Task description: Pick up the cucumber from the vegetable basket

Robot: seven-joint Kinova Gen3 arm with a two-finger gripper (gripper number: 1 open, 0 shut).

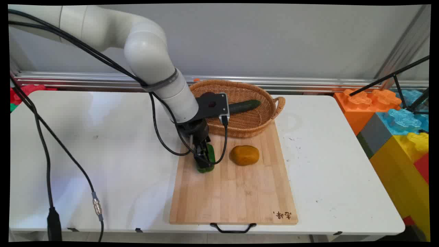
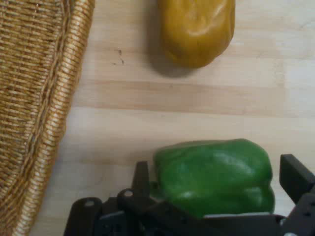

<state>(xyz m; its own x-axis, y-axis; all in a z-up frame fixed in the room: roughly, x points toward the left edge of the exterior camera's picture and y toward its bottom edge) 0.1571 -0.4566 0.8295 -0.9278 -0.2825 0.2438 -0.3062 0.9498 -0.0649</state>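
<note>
Main view shows a white counter (image 1: 325, 164) with a wooden cutting board (image 1: 236, 192) lying on it, the board's black handle at the near edge. A wicker basket (image 1: 271, 115) sits at the board's far end, its near rim overlapping the board, and a dark cucumber (image 1: 245, 105) lies inside it. On the board, a brownish-yellow bell pepper rests near the middle, apart from the basket. Just beside it, toward the arm, is a green pepper (image 1: 210, 161). The gripper (image 2: 216, 194) is down over the pepper, and in the hand view the fingers (image 2: 295, 177) stand open on either side of it, one close against its end, the other a little off; whether either touches the skin I cannot tell. The pepper appears to rest on the board, not lifted.
</note>
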